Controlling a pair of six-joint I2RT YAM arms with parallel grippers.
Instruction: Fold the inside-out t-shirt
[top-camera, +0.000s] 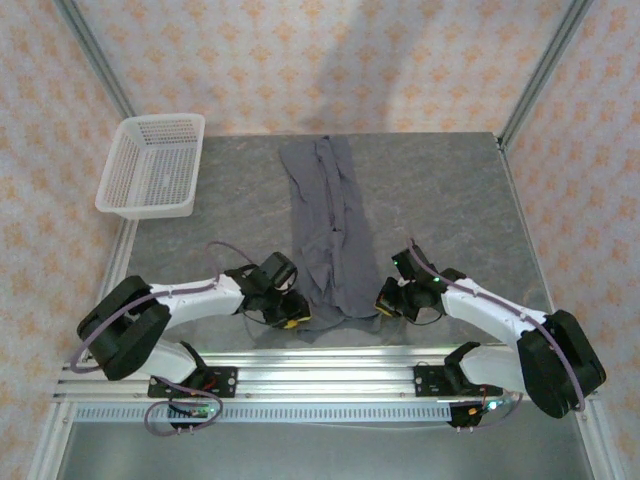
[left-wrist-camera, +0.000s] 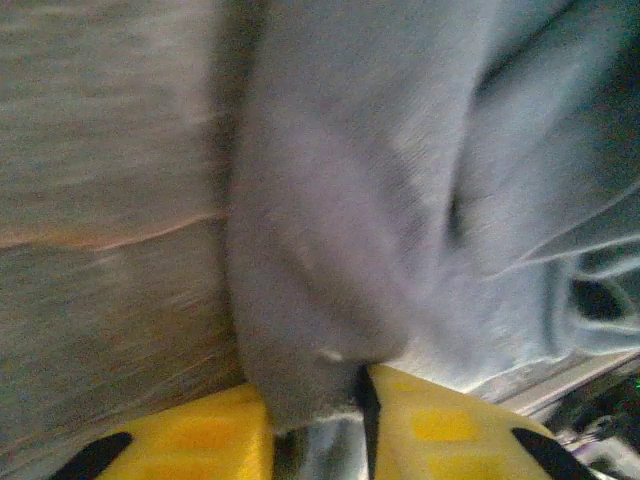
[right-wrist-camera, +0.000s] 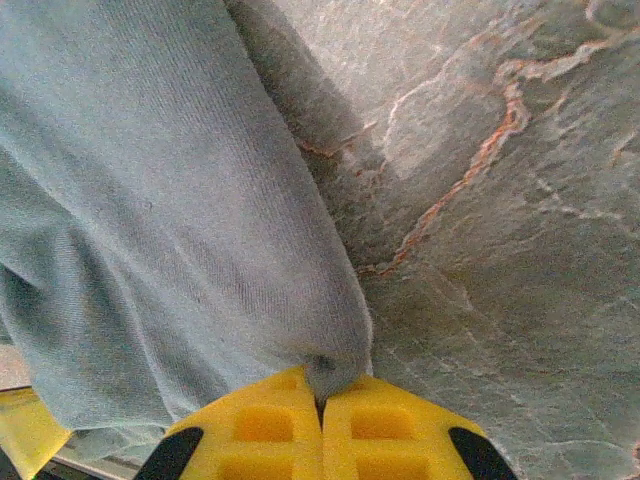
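The inside-out t-shirt (top-camera: 325, 230) is dark slate-grey and lies as a long narrow strip down the middle of the table, from the far edge to the near edge. My left gripper (top-camera: 293, 318) is at the strip's near left corner. In the left wrist view its yellow fingers (left-wrist-camera: 318, 410) are closing around a bunch of the grey fabric (left-wrist-camera: 340, 200). My right gripper (top-camera: 385, 303) is at the near right corner. In the right wrist view it (right-wrist-camera: 322, 385) is shut, pinching the cloth's edge (right-wrist-camera: 150, 200) just above the marbled tabletop.
A white mesh basket (top-camera: 145, 207) sits at the table's far left corner, partly over the edge. The grey marbled table (top-camera: 440, 200) lies bare on both sides of the shirt. An aluminium rail (top-camera: 320, 365) runs along the near edge, and slanted frame posts stand at the far corners.
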